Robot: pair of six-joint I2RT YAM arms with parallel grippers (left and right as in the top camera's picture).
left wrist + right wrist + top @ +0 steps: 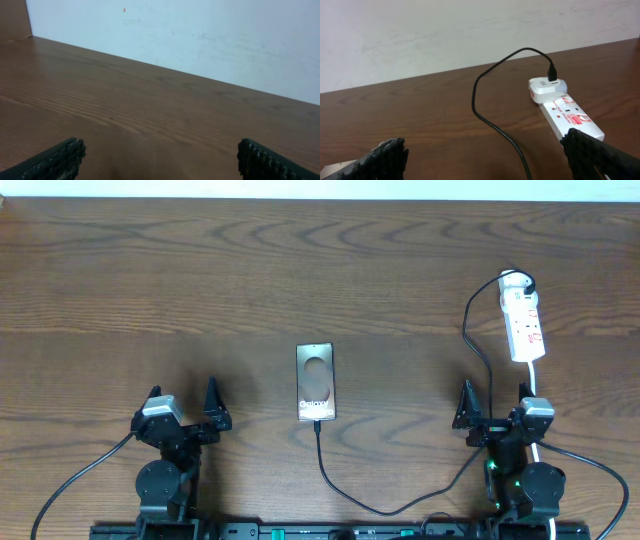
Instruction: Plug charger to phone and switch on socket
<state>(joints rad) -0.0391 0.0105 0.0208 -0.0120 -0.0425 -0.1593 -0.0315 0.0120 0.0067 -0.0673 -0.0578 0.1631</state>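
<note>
Ribbed black finger pads are seen closest of all, at the lower corners of both wrist views, set far apart with nothing between them. The left gripper and the right gripper are both spread wide and empty. Each is parked near the front edge of the table, one to either side, which is judged to be a resting stance that leaves the work area unobstructed.

The phone is laid flat at the middle of the table, lettered side up, with a short end turned toward the arms. The charger cable is seen meeting that end, but whether its tip is fully seated cannot be told. From there the cable is looped toward the front edge, led past the right gripper and carried up to the power strip, well to the right of the phone. Its other end is pushed into a white adapter seated at the strip's far end. The long slack is explained by the gap between phone and strip.

The strip is placed just ahead of the right gripper, so the switch is judged to be work for that arm. Whether it is already on cannot be read. A white cord is run from the strip's near end toward that arm's base.
</note>
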